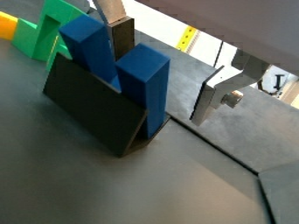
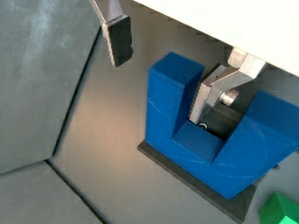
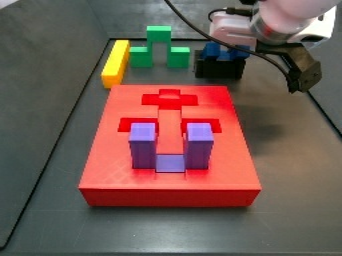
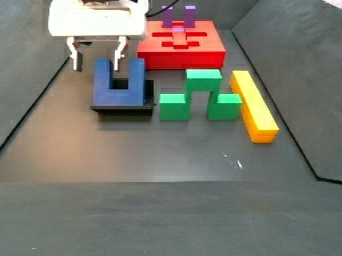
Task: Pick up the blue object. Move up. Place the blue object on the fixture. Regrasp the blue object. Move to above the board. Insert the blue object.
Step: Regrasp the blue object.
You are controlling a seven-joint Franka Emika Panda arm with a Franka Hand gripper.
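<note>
The blue object [image 4: 118, 84] is a U-shaped block standing prongs-up on the black fixture [image 4: 120, 106], left of the green block. It also shows in both wrist views [image 1: 142, 77] [image 2: 176, 114] and a side view [image 3: 222, 50]. My gripper [image 4: 98, 60] is open and low over it, straddling one prong. One finger [image 2: 219, 89] sits in the slot between the prongs. The other finger [image 2: 117, 39] hangs free outside the prong with a clear gap. The red board [image 3: 167, 185] lies apart, with its cross-shaped recess.
A purple U-shaped block [image 3: 167, 146] stands in the board's near slot. A green stepped block [image 4: 201, 95] and a long yellow bar [image 4: 254, 105] lie beside the fixture [image 3: 221, 70]. The dark tray's raised edges run along both sides.
</note>
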